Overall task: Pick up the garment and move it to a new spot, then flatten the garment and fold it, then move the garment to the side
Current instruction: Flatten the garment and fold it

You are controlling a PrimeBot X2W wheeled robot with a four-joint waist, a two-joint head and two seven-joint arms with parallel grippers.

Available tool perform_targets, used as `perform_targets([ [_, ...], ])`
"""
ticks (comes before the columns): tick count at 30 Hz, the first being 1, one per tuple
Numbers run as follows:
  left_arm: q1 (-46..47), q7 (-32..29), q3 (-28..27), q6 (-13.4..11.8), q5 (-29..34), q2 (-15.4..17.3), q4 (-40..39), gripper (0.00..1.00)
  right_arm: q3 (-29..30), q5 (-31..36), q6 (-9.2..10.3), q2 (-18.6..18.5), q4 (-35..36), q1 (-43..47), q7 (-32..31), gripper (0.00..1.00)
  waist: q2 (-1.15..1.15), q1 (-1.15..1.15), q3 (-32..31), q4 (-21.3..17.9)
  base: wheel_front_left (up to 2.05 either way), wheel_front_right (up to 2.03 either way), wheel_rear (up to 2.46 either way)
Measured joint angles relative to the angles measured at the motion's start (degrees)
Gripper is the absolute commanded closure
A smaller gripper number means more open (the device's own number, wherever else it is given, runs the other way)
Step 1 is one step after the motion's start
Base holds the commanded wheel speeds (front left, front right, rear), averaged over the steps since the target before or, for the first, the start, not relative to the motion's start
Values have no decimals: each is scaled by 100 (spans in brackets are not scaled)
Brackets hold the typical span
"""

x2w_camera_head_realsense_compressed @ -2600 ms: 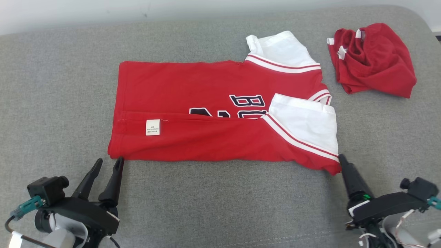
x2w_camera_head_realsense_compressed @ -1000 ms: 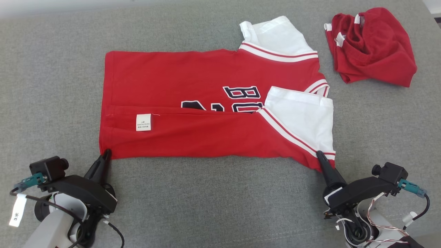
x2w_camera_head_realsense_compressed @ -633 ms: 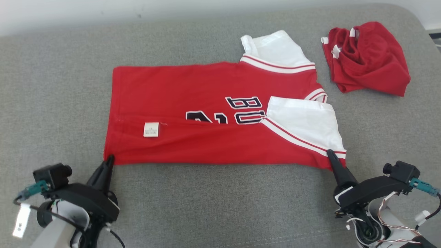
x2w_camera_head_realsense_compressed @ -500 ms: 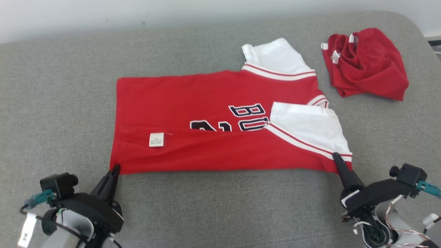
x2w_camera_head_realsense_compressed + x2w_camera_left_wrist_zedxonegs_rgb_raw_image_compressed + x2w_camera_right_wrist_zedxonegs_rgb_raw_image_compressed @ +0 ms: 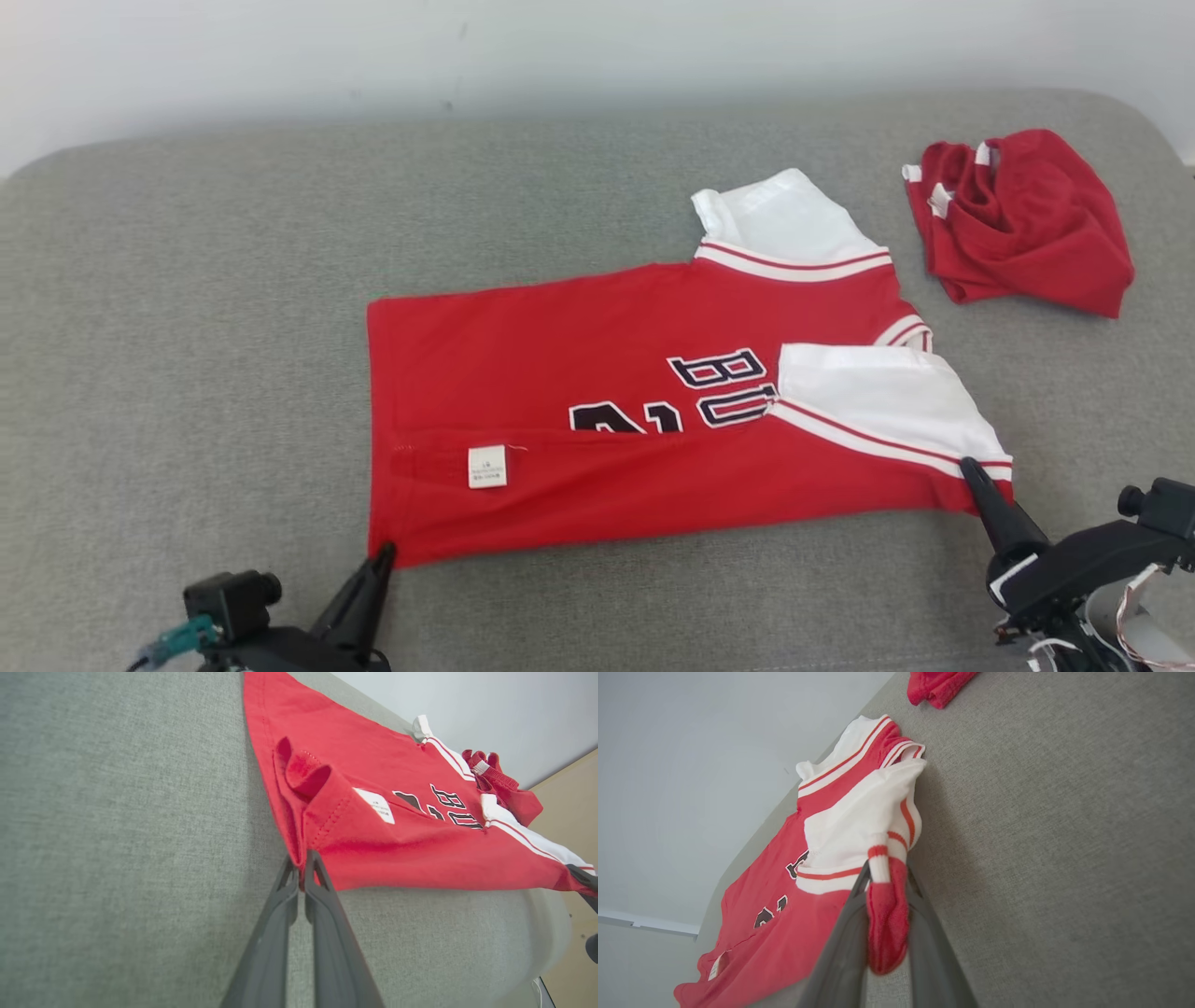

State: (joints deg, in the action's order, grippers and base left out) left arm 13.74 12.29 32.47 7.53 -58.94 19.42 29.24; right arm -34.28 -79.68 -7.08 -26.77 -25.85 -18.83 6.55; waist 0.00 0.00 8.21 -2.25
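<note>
Lying lengthwise across the grey worktop [image 5: 187, 280], near its middle, the red shirt [image 5: 579, 373] is pointing its hem to the robot's left and its collar to the right. It is showing two white sleeves, the far sleeve [image 5: 794, 219] and the near sleeve [image 5: 887, 401], and one label [image 5: 486, 466]. One crumpled red garment [image 5: 1027, 224] is sitting apart at far right. The left tool [image 5: 383, 558] is pinching the near hem corner and the right tool [image 5: 971, 471] is clamping the near shoulder edge. Earlier the left tool was standing apart beside the hem, and less lettering was showing
</note>
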Motion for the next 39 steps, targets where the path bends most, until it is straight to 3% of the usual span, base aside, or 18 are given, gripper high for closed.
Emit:
perform_targets([
  [12,-507,51,102,-157,79,20,-352,100,-101,-57,0,-233,233,474,-145,100,0,0,-220,270,0,0,0],
  [30,-957,93,-20,-420,109,144,-719,100,-112,-123,59,-382,464,887,-168,100,0,0,-315,156,0,0,0],
  [31,-957,92,-20,-450,109,145,-730,100,-112,-123,60,-380,474,887,-168,93,0,0,-310,152,0,0,0],
  [32,-957,90,-20,-452,109,148,-736,95,-111,-123,70,-377,482,887,-168,79,0,0,-306,149,0,0,0],
  [33,-957,75,-19,-454,109,154,-745,60,-111,-123,87,-377,491,887,-168,59,0,0,-302,146,0,0,0],
  [34,-957,42,-18,-460,109,163,-756,36,-108,-123,102,-377,498,887,-167,44,-1,0,-299,143,0,0,0],
  [35,-957,36,-15,-461,108,170,-765,0,-100,-123,112,-377,503,887,-156,0,0,0,-297,141,0,0,0],
  [39,-958,-9,-29,-539,97,234,-853,0,-34,-123,154,-391,535,887,-115,0,0,0,-302,140,0,0,0],
])
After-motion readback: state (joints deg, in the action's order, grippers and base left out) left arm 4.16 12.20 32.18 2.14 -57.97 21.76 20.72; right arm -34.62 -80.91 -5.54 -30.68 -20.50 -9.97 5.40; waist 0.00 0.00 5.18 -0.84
